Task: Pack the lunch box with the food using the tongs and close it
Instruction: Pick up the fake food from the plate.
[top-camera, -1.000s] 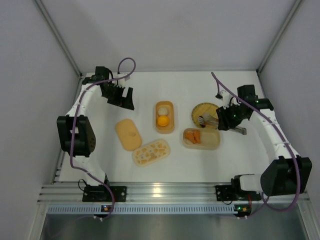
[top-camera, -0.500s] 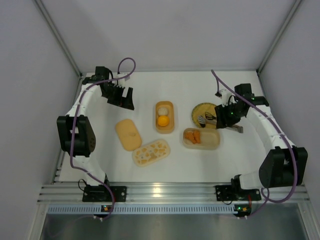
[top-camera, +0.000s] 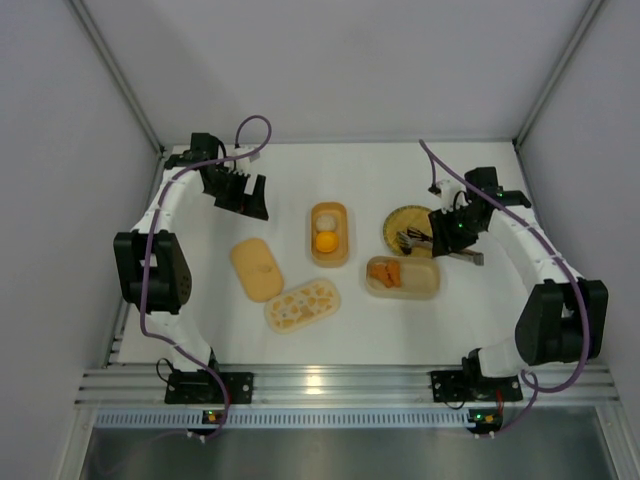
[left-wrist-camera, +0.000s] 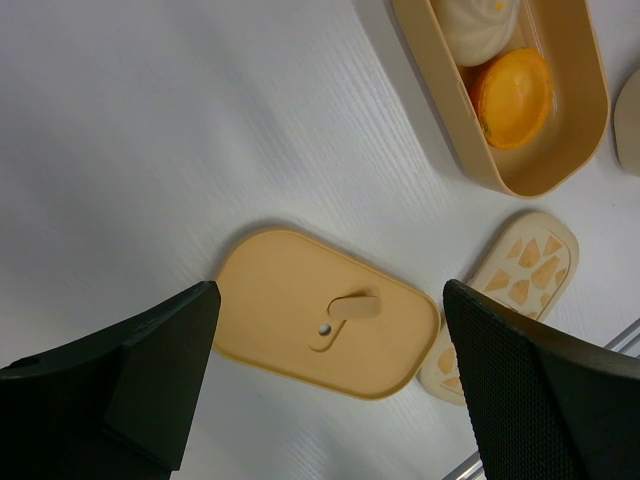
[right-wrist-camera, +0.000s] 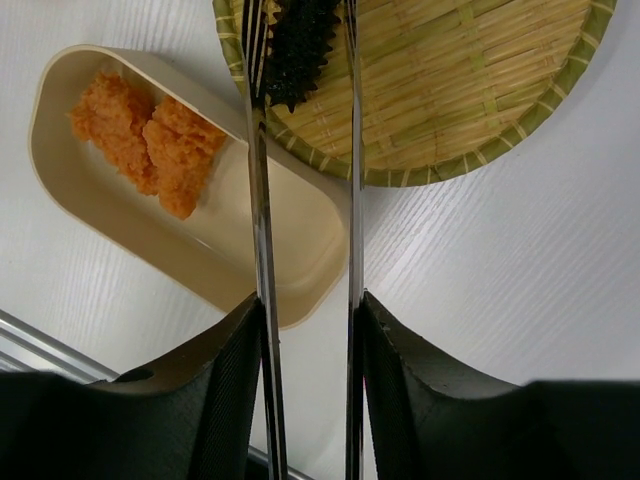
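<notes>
My right gripper is shut on the silver tongs, one arm against each finger. The tong tips reach over the woven plate and stand on either side of the dark brown-black piece, close against it. Beside the plate lies a lunch box tray holding orange chunks. A second tray in the middle holds a whitish ball and a yellow-orange ball. My left gripper hangs open above a plain orange lid, holding nothing.
A patterned lid lies near the plain lid, left of the trays. Grey walls enclose the table on three sides. The left arm sits at the back left, the right gripper at the plate's right edge.
The right gripper with the tongs has shifted slightly left toward the plate, bringing the tips around the dark piece. The left arm has not moved.
</notes>
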